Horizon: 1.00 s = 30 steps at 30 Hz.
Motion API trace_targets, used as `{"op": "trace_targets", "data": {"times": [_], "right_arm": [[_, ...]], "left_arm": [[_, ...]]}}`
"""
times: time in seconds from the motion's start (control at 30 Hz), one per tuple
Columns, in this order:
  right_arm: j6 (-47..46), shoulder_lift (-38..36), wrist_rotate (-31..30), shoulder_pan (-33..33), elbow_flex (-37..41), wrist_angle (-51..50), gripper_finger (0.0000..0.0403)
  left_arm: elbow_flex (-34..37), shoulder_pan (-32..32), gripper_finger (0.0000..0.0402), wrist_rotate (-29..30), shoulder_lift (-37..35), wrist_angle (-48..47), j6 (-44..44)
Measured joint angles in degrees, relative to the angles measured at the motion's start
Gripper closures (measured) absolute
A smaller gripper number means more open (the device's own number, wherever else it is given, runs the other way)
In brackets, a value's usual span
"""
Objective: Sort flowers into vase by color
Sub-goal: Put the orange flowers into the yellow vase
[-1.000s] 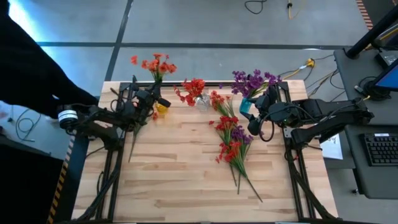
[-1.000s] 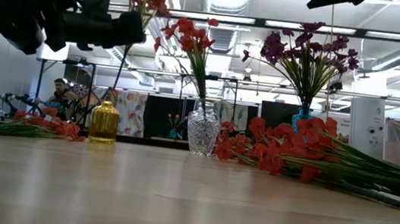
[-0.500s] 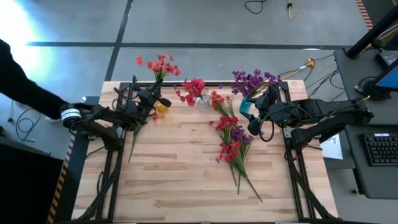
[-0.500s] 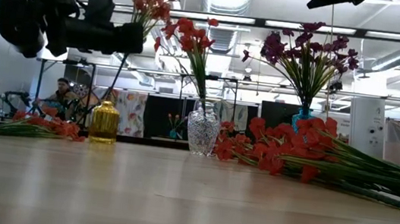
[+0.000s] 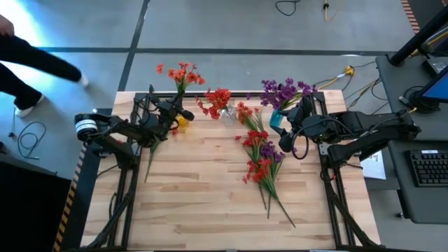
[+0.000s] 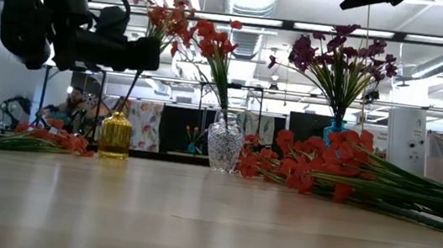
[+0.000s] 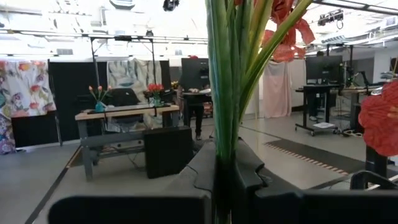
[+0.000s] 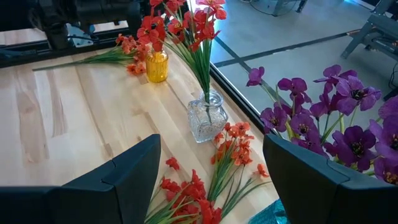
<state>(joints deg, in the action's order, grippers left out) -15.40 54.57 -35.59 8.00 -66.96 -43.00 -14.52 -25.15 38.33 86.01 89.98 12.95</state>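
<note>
The left pincer (image 5: 170, 114) is clamped on an orange sprig (image 5: 181, 73), seemingly above the yellow vase (image 5: 183, 122); the right pincer (image 5: 283, 133) waits open.

Left pincer (image 5: 170, 113) raised over the table's far left part, fingers (image 7: 245, 171) clamped tight. Right pincer (image 5: 281, 133) parked at the far right, arm folded back, fingers (image 8: 124, 177) spread wide, holding nothing.

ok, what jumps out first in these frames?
The left gripper, shut on an orange-red sprig, holds it above the yellow vase at the table's far left. A heap of loose red and purple flowers lies mid-table. The open right gripper waits beside the purple bouquet.
</note>
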Motion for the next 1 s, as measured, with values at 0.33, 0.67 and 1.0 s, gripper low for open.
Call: {"op": "trace_targets", "data": {"times": [0.33,0.67,1.0], "right_arm": [[0.00,0.00,0.00,0.00,0.00,-0.02,0.0126],[0.00,0.00,0.00,0.01,0.00,-0.02,0.0126],[0.02,0.00,-0.02,0.01,0.00,-0.01,0.0126]], "left_arm": [[0.02,0.02,0.0401,0.02,1.56,-0.01,-1.10],[0.44,0.02,0.0401,0.02,2.94,-0.01,-2.12],[0.48,0.02,0.0388,0.02,2.94,0.01,-3.50]]}}
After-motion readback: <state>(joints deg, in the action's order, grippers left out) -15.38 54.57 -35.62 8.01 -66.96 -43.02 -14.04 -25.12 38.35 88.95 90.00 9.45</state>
